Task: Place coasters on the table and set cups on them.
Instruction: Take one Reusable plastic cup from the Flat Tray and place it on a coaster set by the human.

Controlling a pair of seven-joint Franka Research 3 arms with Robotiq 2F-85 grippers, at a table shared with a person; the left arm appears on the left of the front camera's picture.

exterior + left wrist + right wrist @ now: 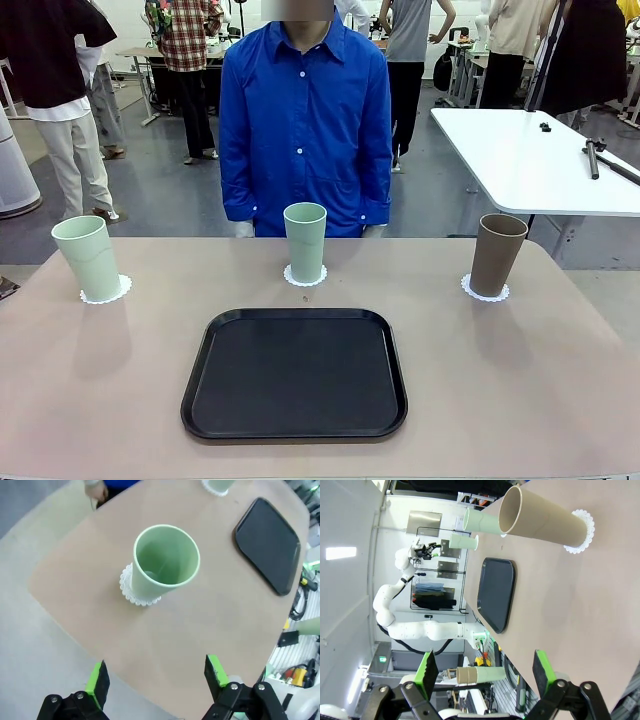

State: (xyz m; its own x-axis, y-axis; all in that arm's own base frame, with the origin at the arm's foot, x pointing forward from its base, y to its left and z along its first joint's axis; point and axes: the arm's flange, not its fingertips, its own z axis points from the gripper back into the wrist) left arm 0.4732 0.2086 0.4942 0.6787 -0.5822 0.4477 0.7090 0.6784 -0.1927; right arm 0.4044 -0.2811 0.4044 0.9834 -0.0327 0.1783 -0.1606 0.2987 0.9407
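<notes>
cups [305, 240]: three upright, each on a coaster [485, 291], along table [520, 400] far edge
left gripper [156, 679]: jaws apart, empty
right gripper [485, 671]: jaws apart, empty

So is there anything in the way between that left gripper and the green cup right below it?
Nothing visible. In the left wrist view the open left gripper looks straight at the mint cup, which stands on its coaster, with bare table between them. The black tray lies off to one side.

A grey floor [170, 190] stretches behind the worktop's far edge. A white table [530, 160] stands off the far right corner, more tables [150, 60] farther back, with people standing among them.
</notes>
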